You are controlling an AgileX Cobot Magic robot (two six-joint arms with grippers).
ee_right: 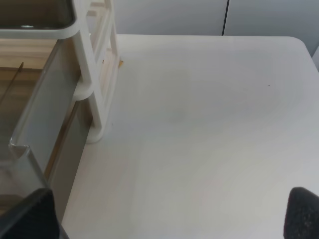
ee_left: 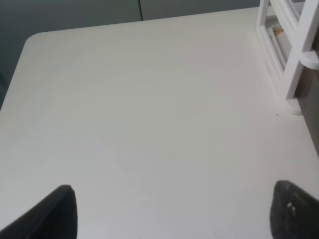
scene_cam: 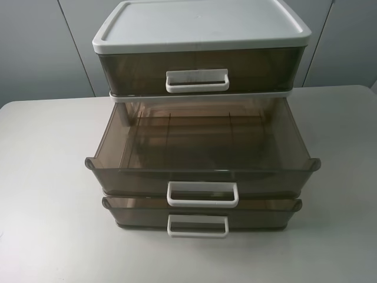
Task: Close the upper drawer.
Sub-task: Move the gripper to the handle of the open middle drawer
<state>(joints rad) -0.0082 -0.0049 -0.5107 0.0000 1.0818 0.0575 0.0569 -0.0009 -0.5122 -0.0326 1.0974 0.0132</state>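
The upper drawer, the middle tier of the three-drawer unit, is a smoky-brown translucent tray pulled far out toward the front, and it looks empty. Its white loop handle faces the front. Its side wall and front corner show in the right wrist view. Neither gripper shows in the exterior high view. My left gripper is open and empty above bare table, left of the unit's white frame. My right gripper is open and empty beside the drawer's right front corner.
The top-tier drawer sits shut under the white lid. The bottom-tier drawer stands slightly out. The unit stands mid-table on a white table, with bare tabletop on both sides. Grey cabinet panels stand behind.
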